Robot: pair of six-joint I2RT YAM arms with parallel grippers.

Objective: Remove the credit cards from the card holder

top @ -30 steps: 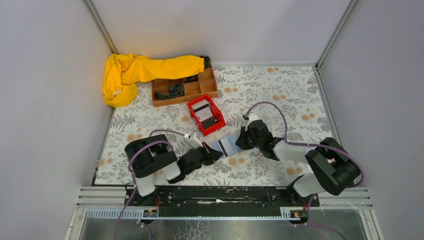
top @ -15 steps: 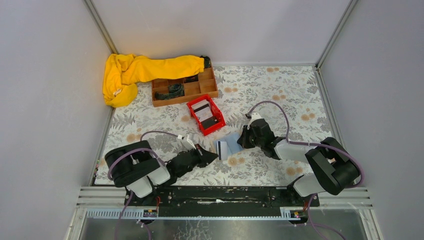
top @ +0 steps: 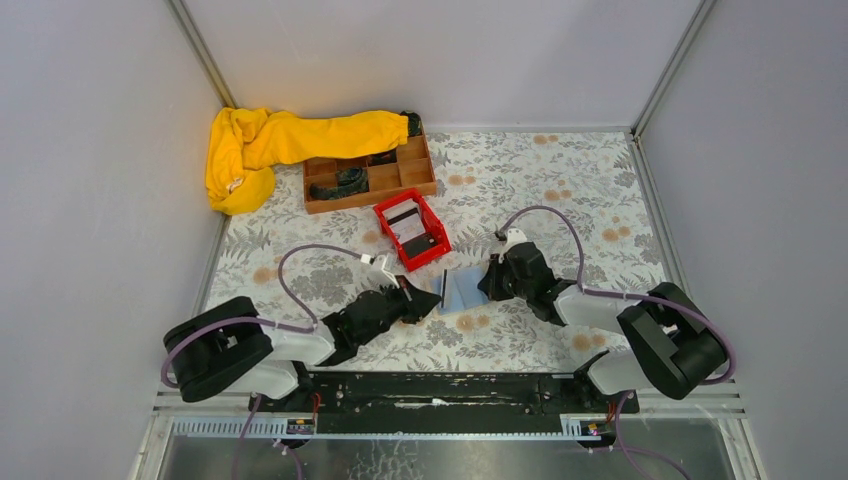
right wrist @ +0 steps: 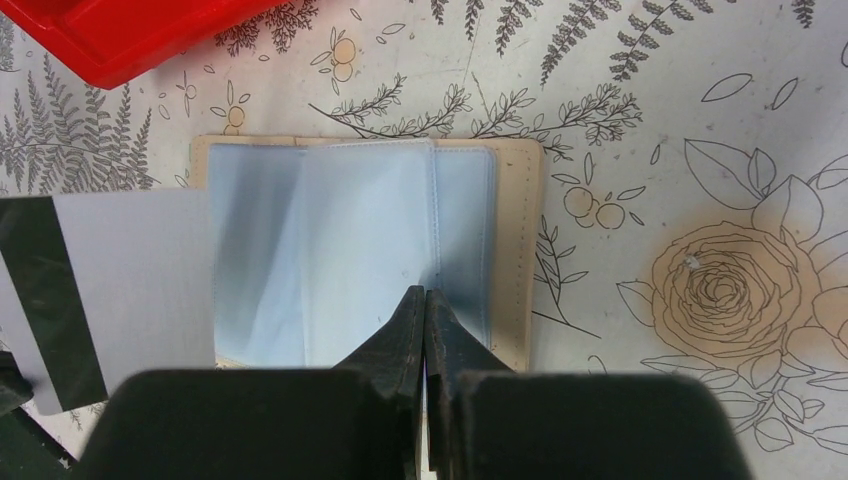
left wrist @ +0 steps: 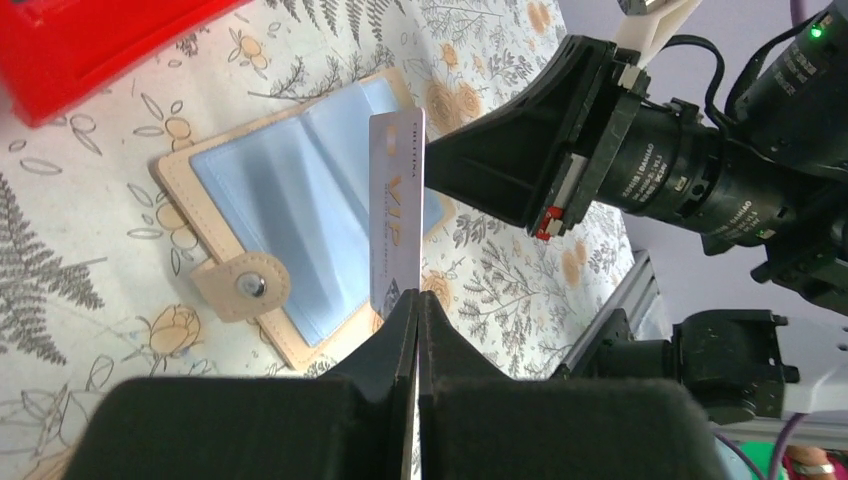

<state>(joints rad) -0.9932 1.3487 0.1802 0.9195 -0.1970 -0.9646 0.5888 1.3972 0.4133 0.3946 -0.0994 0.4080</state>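
The silver credit card (left wrist: 397,215) stands on edge, clear of the card holder (left wrist: 290,190), and the left gripper (left wrist: 415,298) pinches its near end. The holder lies open and flat on the flowered tablecloth (top: 560,190), midway between my two arms. The right gripper (right wrist: 426,296) has its jaws pressed together on the edge of one clear sleeve.

From the left wrist the upright card cuts across my view of the holder's right half, with the right gripper's black body just behind it. The red bin (right wrist: 120,45) sits just beyond the holder, apart from it, with a light, black-striped card and a dark card (top: 420,243) inside. Farther back are the wooden compartment tray (top: 370,197) and a yellow cloth (top: 290,138) draped over its far-left corner.

The card carries "VIP" lettering on one face and a black stripe on the other. The holder shows pale blue sleeves, a tan border and a snap tab (left wrist: 247,288).
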